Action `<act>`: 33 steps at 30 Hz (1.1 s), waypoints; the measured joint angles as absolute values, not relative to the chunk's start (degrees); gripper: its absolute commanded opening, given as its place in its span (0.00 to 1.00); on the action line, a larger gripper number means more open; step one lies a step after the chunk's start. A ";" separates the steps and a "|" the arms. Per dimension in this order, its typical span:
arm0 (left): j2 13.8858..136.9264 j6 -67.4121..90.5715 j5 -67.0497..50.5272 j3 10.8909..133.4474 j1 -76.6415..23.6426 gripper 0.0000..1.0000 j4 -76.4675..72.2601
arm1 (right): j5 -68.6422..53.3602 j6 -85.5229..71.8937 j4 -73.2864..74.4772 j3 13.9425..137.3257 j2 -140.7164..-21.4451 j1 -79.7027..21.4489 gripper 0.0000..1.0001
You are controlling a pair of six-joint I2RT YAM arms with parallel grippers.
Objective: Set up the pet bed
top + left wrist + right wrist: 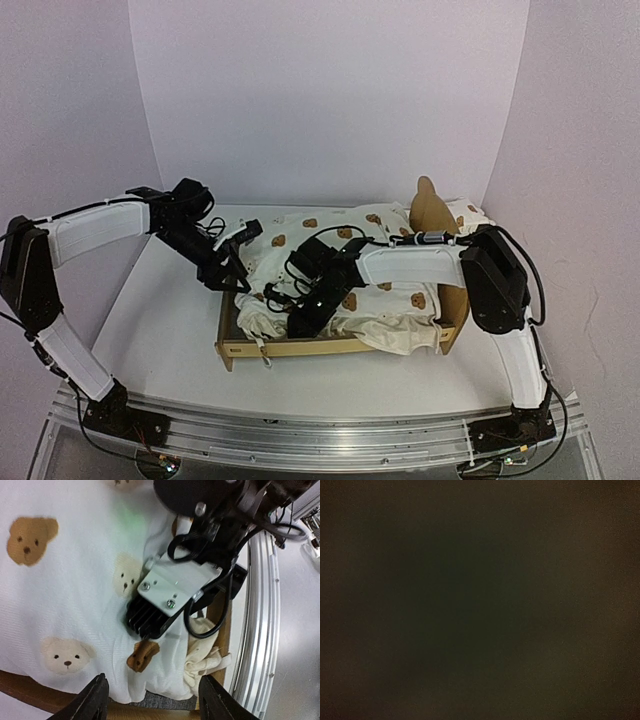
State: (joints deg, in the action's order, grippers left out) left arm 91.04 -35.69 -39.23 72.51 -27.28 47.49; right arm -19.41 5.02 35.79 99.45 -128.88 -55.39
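The step in hand looks like seating the cushion in the frame, with the foot end being worked.

At the left, the left gripper [228, 268] hovers over the foot end of the pet bed [340, 347]. Its fingers [95, 700] stand apart with nothing between them, and below them lie the cushion's edge and the wooden rail.

Next along, the right gripper [300, 322] is pushed down into the cushion [390, 322] near the front left corner. Its own camera shows only darkness, likely cloth against the lens, and no view shows its fingers, so I cannot tell whether they are apart or together.

The bed sits in the middle of the worktop [160, 320], long side toward the arms, with the headboard [430, 205] at the right end. The cushion lies inside the frame but is rumpled. At the front left corner its ruffle is bunched beside the rail, not flat.

The next move probably calls for tucking that corner down inside the rail and then smoothing the cloth toward the headboard. The left gripper is free to pinch the edge.

Count: one bed frame, one cushion, one headboard, two grippers. One patch of matching bear-print cloth [468, 213] shows past the headboard. I cannot tell whether it is a separate pillow.
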 measured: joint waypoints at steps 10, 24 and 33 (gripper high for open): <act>86.07 -42.20 -43.35 75.78 -33.09 0.59 53.16 | -12.37 6.83 38.53 100.30 -126.28 -56.73 0.35; 84.16 -44.78 -39.49 74.47 -46.80 0.57 54.54 | -16.12 -11.01 39.98 96.14 -108.19 -54.38 0.40; 91.18 -38.48 -30.37 72.35 -53.85 0.63 50.36 | 0.83 -24.36 41.30 76.80 -93.27 -48.65 0.50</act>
State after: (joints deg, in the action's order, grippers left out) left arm 91.18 -38.48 -30.37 72.35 -53.85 50.36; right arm 0.83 -24.36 41.30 76.80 -93.27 -48.65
